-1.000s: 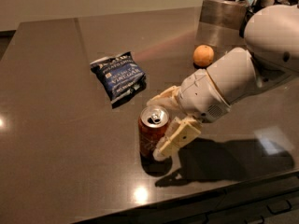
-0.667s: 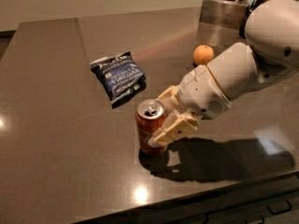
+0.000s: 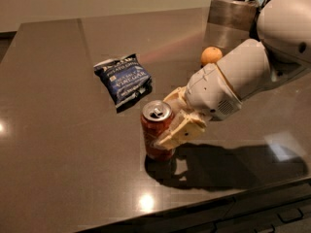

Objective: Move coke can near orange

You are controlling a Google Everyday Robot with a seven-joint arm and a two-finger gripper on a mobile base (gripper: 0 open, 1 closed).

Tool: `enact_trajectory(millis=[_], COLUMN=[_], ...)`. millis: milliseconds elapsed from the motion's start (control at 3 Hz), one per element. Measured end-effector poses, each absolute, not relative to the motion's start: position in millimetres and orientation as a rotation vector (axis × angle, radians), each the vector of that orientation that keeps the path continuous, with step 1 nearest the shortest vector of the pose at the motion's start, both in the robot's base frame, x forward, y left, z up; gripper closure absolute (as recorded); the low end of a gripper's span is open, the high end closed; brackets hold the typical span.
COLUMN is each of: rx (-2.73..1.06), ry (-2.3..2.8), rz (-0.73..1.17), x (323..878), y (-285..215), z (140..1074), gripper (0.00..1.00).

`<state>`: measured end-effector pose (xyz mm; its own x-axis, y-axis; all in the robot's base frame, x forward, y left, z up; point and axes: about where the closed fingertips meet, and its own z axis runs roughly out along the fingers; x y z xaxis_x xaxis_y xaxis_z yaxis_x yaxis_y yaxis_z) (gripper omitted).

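Apparently tool [image 3: 165, 121] grips coke can [image 3: 153, 132], well apart from orange [image 3: 211, 56].

Red coke can [image 3: 154, 132] upright, clasped by hand [image 3: 163, 121], round orange [image 3: 211, 56] well apart behind

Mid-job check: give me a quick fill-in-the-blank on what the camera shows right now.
1. The gripper is shut on the coke can, which stands ___.
2. The chip bag behind the can is dark ___.
3. Farther back, beside the arm, sits the ___.
Missing words: upright; blue; orange.
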<state>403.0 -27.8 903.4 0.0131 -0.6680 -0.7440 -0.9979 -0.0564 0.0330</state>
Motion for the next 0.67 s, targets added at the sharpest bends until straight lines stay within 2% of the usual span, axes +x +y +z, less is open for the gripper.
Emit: enact_trajectory(millis=[333, 667], rx=[-1.780, -1.702], ry=[1.702, 1.648], rz=[0.825, 0.818], x=[402, 411], y=[-27, -40], z=[904, 916], gripper=[1.00, 1.00])
